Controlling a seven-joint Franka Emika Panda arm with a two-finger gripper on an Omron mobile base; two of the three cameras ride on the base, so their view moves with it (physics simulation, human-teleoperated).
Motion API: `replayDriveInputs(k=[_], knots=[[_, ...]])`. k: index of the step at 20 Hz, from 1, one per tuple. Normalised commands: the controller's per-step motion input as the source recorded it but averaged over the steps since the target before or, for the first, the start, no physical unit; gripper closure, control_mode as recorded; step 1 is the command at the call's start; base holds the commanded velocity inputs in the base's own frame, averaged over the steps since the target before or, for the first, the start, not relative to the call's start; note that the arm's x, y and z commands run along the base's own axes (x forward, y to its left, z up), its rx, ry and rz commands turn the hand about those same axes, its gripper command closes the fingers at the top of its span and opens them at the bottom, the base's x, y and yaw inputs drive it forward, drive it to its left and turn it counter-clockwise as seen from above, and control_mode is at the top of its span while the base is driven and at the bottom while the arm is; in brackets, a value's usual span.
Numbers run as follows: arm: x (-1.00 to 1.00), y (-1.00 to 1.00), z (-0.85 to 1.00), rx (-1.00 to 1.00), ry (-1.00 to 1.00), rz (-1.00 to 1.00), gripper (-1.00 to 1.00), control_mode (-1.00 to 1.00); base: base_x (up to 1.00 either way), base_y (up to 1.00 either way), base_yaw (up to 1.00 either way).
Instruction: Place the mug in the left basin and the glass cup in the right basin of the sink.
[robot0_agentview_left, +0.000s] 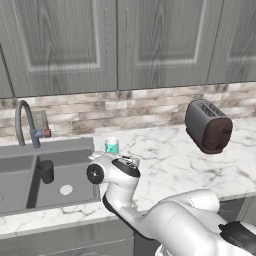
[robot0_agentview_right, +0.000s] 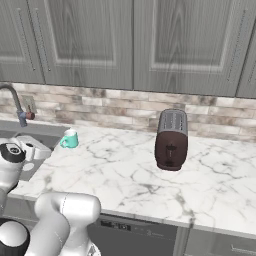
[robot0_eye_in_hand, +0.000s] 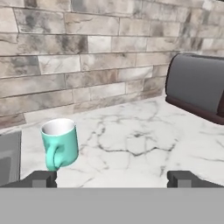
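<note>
The mug (robot0_eye_in_hand: 60, 143), teal with a white rim, stands upright on the marble counter just right of the sink, its handle turned toward me; I also see the mug (robot0_agentview_left: 112, 145) (robot0_agentview_right: 70, 139) from both base views. My gripper (robot0_eye_in_hand: 112, 178) is open a short way in front of it, with nothing between the fingertips (robot0_eye_in_hand: 43, 178); the mug sits ahead and left of centre. The glass cup (robot0_agentview_left: 46, 171), a dark tumbler, stands upright in the right basin of the grey sink (robot0_agentview_left: 75, 172), near the ridge.
A dark toaster (robot0_agentview_left: 209, 126) (robot0_eye_in_hand: 197, 87) sits on the counter to the right, near the stone backsplash. The curved faucet (robot0_agentview_left: 25, 125) rises behind the sink. Grey wall cabinets hang overhead. Open marble lies between mug and toaster.
</note>
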Motion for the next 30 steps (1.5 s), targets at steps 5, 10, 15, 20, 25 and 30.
replayDriveInputs(k=[5, 10, 15, 20, 25, 30], knots=[[0.05, -0.01, 0.00, 0.09, 0.00, 0.00, -1.00, -1.00, 0.00, 0.00, 0.00], [0.03, 0.00, 0.00, 0.06, 0.02, 0.00, -1.00, -1.00, 0.00, 0.00, 0.00], [0.25, 0.00, 0.00, 0.02, 0.04, 0.00, -1.00, -1.00, 0.00, 0.00, 0.00], [0.33, 0.00, 0.00, 0.00, 0.04, 0.00, -1.00, -1.00, 0.00, 0.00, 0.00], [0.25, 0.00, 0.00, 0.00, 0.04, 0.00, -1.00, -1.00, 0.00, 0.00, 0.00], [0.22, 0.00, 0.00, 0.00, 0.06, 0.00, -1.00, -1.00, 0.00, 0.00, 0.00]])
